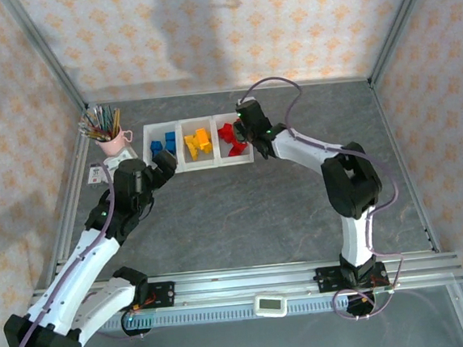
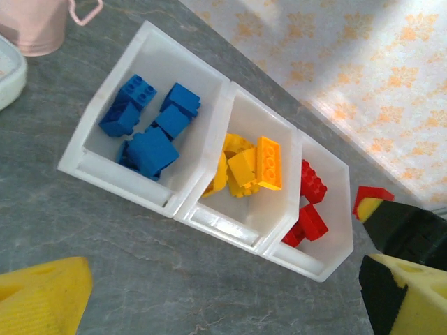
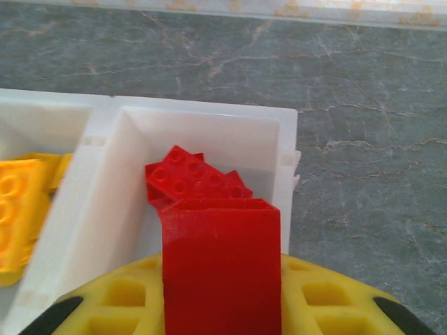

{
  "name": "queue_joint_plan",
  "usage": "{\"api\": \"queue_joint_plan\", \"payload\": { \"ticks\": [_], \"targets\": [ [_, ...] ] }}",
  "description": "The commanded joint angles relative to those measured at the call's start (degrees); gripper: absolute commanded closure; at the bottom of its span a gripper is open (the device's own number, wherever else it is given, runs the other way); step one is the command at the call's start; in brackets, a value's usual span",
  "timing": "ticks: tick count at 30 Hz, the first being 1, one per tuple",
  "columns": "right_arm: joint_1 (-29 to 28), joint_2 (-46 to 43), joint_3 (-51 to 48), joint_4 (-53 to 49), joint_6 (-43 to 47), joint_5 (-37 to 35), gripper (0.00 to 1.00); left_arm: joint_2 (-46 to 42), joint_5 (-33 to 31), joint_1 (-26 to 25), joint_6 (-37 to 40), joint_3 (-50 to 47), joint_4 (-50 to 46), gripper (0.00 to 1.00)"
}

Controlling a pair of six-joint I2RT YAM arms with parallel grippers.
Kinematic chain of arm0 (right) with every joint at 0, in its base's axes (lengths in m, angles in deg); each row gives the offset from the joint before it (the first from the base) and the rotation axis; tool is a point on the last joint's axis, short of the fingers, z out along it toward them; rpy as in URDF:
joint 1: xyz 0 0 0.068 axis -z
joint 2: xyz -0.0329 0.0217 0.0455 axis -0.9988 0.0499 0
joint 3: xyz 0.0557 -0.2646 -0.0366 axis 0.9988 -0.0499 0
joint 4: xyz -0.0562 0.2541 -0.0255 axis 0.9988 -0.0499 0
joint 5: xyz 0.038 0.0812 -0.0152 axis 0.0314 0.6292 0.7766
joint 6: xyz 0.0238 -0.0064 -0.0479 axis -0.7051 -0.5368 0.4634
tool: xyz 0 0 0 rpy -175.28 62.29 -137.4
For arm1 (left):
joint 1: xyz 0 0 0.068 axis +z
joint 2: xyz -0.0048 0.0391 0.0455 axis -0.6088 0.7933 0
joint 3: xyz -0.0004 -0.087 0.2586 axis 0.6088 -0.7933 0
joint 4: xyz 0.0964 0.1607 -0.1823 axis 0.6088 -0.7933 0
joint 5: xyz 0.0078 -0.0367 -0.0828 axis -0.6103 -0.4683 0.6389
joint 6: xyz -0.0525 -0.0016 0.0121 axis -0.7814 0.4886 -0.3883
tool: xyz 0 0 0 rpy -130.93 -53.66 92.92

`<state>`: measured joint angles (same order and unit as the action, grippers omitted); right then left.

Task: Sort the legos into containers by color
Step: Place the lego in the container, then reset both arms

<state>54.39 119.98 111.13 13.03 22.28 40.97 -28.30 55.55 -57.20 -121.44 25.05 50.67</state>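
**A:** Entry one — the containers?

**B:** Tray (image 1: 201, 167) of three joined translucent-white bins. It sits on the grey stone-patterned table (image 1: 243, 213), towards the far side. A pink cup (image 1: 113, 141) of pencils stands near its left end.

**A:** Contents, bin by bin?

**B:** Left bin: blue legos (image 2: 150, 129), a loose heap of several. Middle bin: yellow-orange legos (image 2: 248, 166), piled, one brick tipped up on edge with its studs facing sideways. Right bin: red legos (image 2: 312, 206), a few, one showing its studs.

**A:** Right gripper?

**B:** Right gripper (image 1: 242, 132): over the right bin, closed on a large red brick (image 3: 222, 265). In the right wrist view the brick sits within that bin's walls, above the red legos. I cannot tell whether it touches them.

**A:** Left gripper?

**B:** Left gripper (image 2: 223, 289): over the near edge of the tray's blue end. Its yellow fingers (image 2: 42, 296) are spread wide — nothing between them.
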Motion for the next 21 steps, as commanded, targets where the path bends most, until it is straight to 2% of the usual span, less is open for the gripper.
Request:
{"api": "queue_joint_plan", "payload": {
  "ticks": [1,4,10,13,15,18,20,21],
  "targets": [
    [0.57,2.49,3.85,-0.37,-0.26,-3.78,0.65,0.62,1.34,0.46,1.35,-1.26,5.86,0.01],
    [1.11,3.96,5.74,-0.6,0.29,-2.75,0.6,1.49,1.0,0.46,1.44,-1.26,6.15,0.01],
    [1.11,5.44,10.76,-2.59,2.43,0.0,0.36,2.54,0.54,0.72,1.61,-0.36,5.73,0.01],
    [1.11,2.91,9.38,-1.64,2.24,0.54,0.33,2.28,-0.02,0.8,1.61,-0.28,5.75,0.01],
    [1.11,0.54,8.47,-2.2,1.44,-0.57,0.29,2.08,-0.52,0.85,1.68,-0.46,5.89,0.01],
    [1.57,-4.72,4.99,-2.57,-0.68,-5.0,0.14,2.06,-2.78,1.31,2.74,0.0,4.61,0.01],
    [2.72,-8.82,0.52,-2.04,-2.66,-8.4,0.0,1.99,-7.74,1.79,4.32,0.28,3.05,0.01],
    [3.69,-11.62,-2.79,-0.98,-3.96,-10.74,0.0,1.97,-11.25,2.35,5.08,0.07,2.37,0.01]
  ]
}}
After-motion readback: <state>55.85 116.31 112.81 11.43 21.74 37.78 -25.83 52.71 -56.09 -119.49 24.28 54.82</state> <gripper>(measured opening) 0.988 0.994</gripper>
